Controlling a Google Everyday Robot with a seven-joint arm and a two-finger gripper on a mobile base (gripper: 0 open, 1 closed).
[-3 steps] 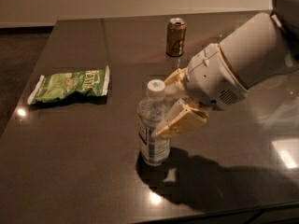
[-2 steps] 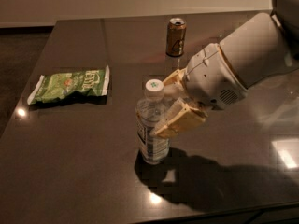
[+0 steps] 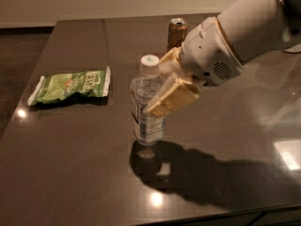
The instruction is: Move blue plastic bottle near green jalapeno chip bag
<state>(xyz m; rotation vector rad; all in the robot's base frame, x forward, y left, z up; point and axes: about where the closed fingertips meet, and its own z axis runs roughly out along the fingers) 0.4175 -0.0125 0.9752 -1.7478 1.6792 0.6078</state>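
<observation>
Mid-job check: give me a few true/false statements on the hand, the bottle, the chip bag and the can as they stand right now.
1. The hand is closed on the blue plastic bottle, with a finger on each side of its upper part. True.
2. The bottle is open at the top. False: its white cap is on.
3. The green jalapeno chip bag lies flat on the table, apart from the bottle. True.
4. The brown can lies tipped over beside the chip bag. False: it stands upright at the far side of the table, behind the hand.
</observation>
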